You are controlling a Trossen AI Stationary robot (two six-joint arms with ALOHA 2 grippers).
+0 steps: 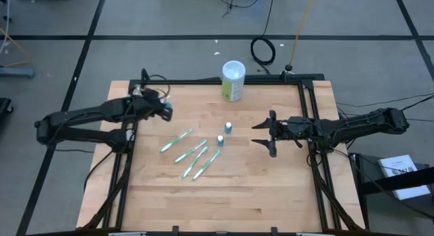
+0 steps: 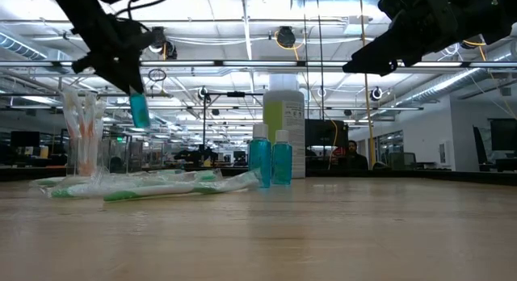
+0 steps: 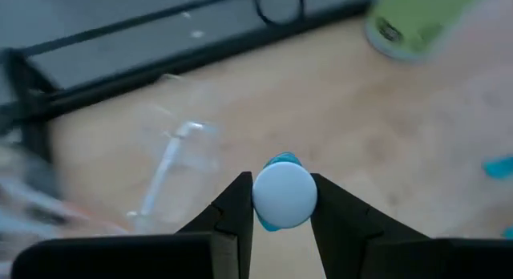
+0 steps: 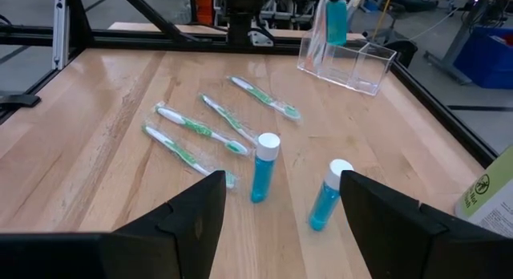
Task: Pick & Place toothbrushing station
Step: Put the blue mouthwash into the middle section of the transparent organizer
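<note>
the left end effector (image 1: pixel 165 108) hangs above the far left part of the wooden surface (image 1: pixel 224 195), and its fingers pinch a small teal tube (image 3: pixel 282 196) by the white cap end. in the low view this tube (image 2: pixel 140 110) hangs upright in the air, close to the clear holder (image 4: pixel 346 64) where pale toothbrushes (image 2: pixel 83 127) already stand. the holder is a clear plastic container near the far left corner; from the right wrist view it looks rectangular with compartments.

in my judgement the step in hand is to put this tube into the holder. to do it well, the arm should bring the tube right above a free compartment, keep it vertical, go down slowly so it does not hit the clear wall or the standing brushes, and open the fingers only when the tube is inside.

toward the middle, four green-and-white toothbrushes (image 1: pixel 192 154) lie on the surface, and two more teal tubes (image 1: pixel 224 133) stand upright beside them. the green-and-white canister (image 1: pixel 233 81) stands at the far edge.

on the right, the right end effector (image 1: pixel 266 133) waits above the surface with fingers spread, holding nothing.
</note>
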